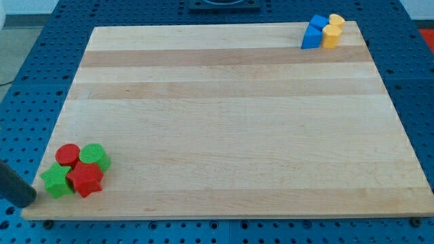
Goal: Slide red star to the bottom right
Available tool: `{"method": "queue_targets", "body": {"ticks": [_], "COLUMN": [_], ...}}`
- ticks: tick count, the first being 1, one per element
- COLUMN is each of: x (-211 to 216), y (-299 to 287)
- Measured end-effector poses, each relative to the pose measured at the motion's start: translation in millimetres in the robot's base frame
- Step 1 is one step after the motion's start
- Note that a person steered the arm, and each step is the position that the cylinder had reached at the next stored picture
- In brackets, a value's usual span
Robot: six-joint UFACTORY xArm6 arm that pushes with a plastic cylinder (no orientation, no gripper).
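The red star (85, 179) lies near the view's bottom left corner of the wooden board (230, 122). It touches a green star (57, 181) on its left, a red cylinder (68, 154) above left and a green cylinder (95, 156) above. My rod comes in from the view's left edge and my tip (29, 200) rests at the board's bottom left corner. It is just left of and below the green star, a short gap away, with the green star between it and the red star.
Two blue blocks (313, 32) and two yellow blocks (332, 30) cluster at the view's top right corner of the board. A blue perforated table (413, 81) surrounds the board.
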State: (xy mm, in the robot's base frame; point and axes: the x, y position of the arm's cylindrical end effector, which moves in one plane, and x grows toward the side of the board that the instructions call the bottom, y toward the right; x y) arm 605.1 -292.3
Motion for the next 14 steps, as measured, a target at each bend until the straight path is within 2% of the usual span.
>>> {"method": "queue_targets", "body": {"ticks": [2, 5, 6, 7, 9, 12, 13, 14], "x": [-32, -48, -81, -93, -128, -130, -170, -175], "y": [65, 189, 193, 185, 213, 330, 332, 363]}}
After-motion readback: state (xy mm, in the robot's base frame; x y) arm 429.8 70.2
